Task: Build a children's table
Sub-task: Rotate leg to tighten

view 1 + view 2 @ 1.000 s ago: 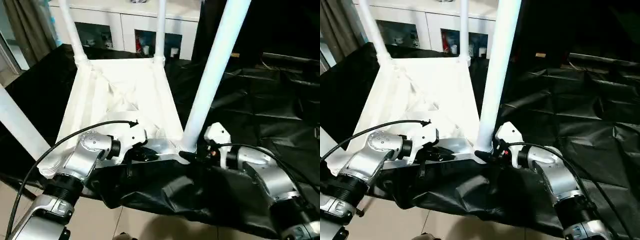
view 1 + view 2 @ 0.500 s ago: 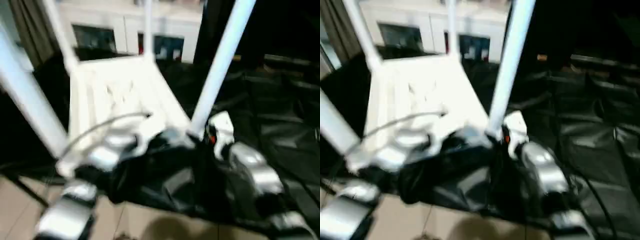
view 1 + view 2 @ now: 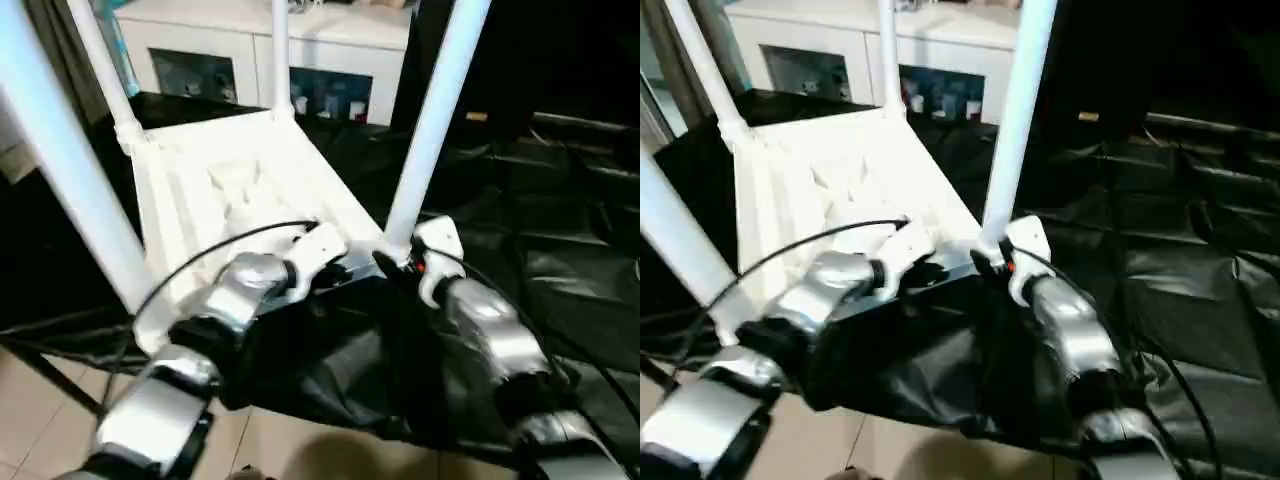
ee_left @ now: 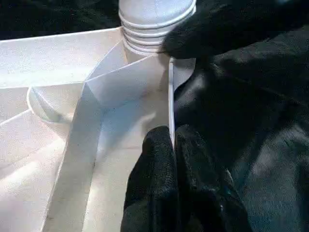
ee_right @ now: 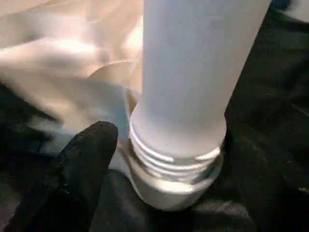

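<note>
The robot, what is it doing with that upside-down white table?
It is building a little white children's table that lies upside down on a black-covered work table, with four legs pointing up. The left tool pinches the thin edge of the tabletop near one corner. The right tool sits at the bottom of the nearest leg, where the leg's threaded end meets its round corner socket.

White table point(image 3: 240, 190) with white legs point(image 3: 435, 110) on a black-draped desk point(image 3: 560, 240); black fingers point(image 4: 164, 183), silver forearms point(image 3: 490, 330), white cabinet point(image 3: 330, 40), beige floor point(image 3: 50, 410).
</note>
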`<state>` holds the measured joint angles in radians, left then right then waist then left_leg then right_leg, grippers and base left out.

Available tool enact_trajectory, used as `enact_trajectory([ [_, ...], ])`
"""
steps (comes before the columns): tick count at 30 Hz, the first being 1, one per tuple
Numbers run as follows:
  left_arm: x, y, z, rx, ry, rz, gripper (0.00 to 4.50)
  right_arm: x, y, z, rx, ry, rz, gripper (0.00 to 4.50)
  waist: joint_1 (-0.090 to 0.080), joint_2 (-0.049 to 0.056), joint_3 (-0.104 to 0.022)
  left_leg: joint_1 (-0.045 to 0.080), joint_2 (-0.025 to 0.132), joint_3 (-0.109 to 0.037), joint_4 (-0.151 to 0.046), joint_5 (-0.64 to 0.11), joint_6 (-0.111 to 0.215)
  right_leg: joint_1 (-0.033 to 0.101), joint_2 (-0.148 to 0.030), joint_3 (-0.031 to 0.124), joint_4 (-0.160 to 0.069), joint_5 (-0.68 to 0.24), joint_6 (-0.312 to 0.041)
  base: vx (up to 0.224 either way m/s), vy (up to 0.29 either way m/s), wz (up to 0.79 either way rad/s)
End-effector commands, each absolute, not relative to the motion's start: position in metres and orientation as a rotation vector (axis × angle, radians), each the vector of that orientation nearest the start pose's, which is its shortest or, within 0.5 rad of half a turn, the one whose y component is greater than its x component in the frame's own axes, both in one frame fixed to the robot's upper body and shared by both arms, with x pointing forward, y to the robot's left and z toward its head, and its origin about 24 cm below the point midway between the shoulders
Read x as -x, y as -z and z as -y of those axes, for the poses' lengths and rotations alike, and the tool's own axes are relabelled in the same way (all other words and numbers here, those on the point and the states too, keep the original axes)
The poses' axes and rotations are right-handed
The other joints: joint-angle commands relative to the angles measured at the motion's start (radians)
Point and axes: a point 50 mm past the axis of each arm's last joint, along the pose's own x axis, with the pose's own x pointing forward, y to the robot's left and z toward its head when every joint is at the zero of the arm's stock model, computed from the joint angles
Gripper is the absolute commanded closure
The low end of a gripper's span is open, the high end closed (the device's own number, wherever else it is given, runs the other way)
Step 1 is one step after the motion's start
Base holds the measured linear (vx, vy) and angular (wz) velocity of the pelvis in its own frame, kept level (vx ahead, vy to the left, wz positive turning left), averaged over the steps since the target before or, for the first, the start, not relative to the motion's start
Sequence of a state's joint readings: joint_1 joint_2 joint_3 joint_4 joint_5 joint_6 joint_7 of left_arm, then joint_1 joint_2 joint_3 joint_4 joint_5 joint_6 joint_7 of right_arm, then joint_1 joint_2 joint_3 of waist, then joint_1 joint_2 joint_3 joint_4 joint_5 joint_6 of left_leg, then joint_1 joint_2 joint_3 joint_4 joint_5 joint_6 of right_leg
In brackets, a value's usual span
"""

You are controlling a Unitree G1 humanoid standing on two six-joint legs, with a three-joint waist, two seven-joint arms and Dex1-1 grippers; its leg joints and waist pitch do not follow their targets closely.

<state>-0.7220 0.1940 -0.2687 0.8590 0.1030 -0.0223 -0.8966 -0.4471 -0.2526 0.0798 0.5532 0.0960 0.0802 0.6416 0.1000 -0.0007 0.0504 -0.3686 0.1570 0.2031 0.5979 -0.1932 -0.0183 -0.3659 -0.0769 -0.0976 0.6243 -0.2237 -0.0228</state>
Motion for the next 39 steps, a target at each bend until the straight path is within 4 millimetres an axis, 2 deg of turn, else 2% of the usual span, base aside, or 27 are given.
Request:
enact_trajectory([
  [1,-0.332,-0.039,-0.094,-0.397,1.219,-0.348,4.5,-0.312,-0.042,0.13,0.134,-0.924,-0.225,0.68,0.004,-0.017,-0.053,0.007,0.096,-0.049,-0.074,-0.169,0.062,0.033,-0.121,0.077,-0.094,-0.199,-0.178,0.0,0.0,0.0],
  [4,-0.327,-0.042,-0.105,-0.371,1.29,-0.351,4.5,-0.303,-0.047,0.14,0.156,-1.044,-0.241,0.68,0.006,-0.019,-0.057,0.005,0.097,-0.049,-0.073,-0.141,0.078,0.038,-0.117,0.074,-0.085,-0.155,-0.193,0.0,0.0,0.0],
  [5,-0.324,-0.044,-0.109,-0.363,1.335,-0.35,4.5,-0.301,-0.05,0.143,0.173,-1.088,-0.249,0.68,0.005,-0.016,-0.057,0.007,0.1,-0.047,-0.072,-0.131,0.088,0.033,-0.115,0.074,-0.081,-0.119,-0.204,0.0,0.0,0.0],
  [6,-0.323,-0.045,-0.112,-0.358,1.347,-0.36,4.5,-0.299,-0.05,0.145,0.174,-1.11,-0.257,0.68,0.004,-0.015,-0.057,0.005,0.1,-0.046,-0.072,-0.124,0.096,0.034,-0.112,0.072,-0.075,-0.093,-0.217,0.0,0.0,0.0],
  [9,-0.322,-0.046,-0.118,-0.357,1.37,-0.374,4.5,-0.296,-0.052,0.148,0.184,-1.166,-0.269,0.68,0.007,-0.016,-0.059,0.008,0.099,-0.043,-0.068,-0.118,0.096,0.032,-0.115,0.073,-0.073,-0.07,-0.237,0.0,0.0,0.0],
  [13,-0.32,-0.047,-0.124,-0.355,1.395,-0.386,4.5,-0.296,-0.056,0.149,0.178,-1.196,-0.263,0.68,0.01,-0.016,-0.061,0.007,0.098,-0.043,-0.066,-0.095,0.105,0.031,-0.114,0.071,-0.068,-0.039,-0.243,0.0,0.0,0.0],
  [18,-0.317,-0.049,-0.125,-0.338,1.423,-0.392,4.5,-0.297,-0.054,0.144,0.166,-1.212,-0.265,0.68,0.012,-0.014,-0.058,0.009,0.1,-0.043,-0.069,-0.125,0.087,0.028,-0.114,0.072,-0.072,-0.079,-0.244,0.0,0.0,0.0],
  [19,-0.317,-0.048,-0.125,-0.339,1.425,-0.393,4.5,-0.298,-0.053,0.143,0.165,-1.206,-0.264,0.92,0.014,-0.013,-0.058,0.009,0.099,-0.043,-0.069,-0.125,0.083,0.028,-0.115,0.072,-0.073,-0.083,-0.242,0.0,0.0,0.0],
  [23,-0.316,-0.048,-0.124,-0.34,1.425,-0.394,4.5,-0.302,-0.053,0.137,0.146,-1.198,-0.26,1.05,0.015,-0.013,-0.058,0.011,0.101,-0.043,-0.071,-0.13,0.07,0.027,-0.116,0.073,-0.072,-0.086,-0.243,0.0,0.0,0.0],
  [30,-0.318,-0.048,-0.126,-0.348,1.405,-0.4,4.5,-0.299,-0.051,0.137,0.142,-1.218,-0.273,1.72,0.018,-0.013,-0.059,0.009,0.099,-0.043,-0.07,-0.116,0.074,0.03,-0.116,0.073,-0.07,-0.064,-0.237,0.0,0.0,0.0],
  [36,-0.321,-0.046,-0.126,-0.355,1.362,-0.395,4.5,-0.293,-0.041,0.137,0.142,-1.211,-0.306,2.25,0.018,-0.012,-0.058,0.01,0.1,-0.044,-0.071,-0.13,0.067,0.029,-0.117,0.074,-0.074,-0.089,-0.231,0.0,0.0,0.0],
  [39,-0.325,-0.045,-0.122,-0.362,1.305,-0.383,4.5,-0.292,-0.033,0.136,0.128,-1.157,-0.325,2.36,0.019,-0.009,-0.053,0.015,0.102,-0.045,-0.076,-0.166,0.053,0.026,-0.118,0.075,-0.083,-0.144,-0.224,0.0,0.0,0.0],
])
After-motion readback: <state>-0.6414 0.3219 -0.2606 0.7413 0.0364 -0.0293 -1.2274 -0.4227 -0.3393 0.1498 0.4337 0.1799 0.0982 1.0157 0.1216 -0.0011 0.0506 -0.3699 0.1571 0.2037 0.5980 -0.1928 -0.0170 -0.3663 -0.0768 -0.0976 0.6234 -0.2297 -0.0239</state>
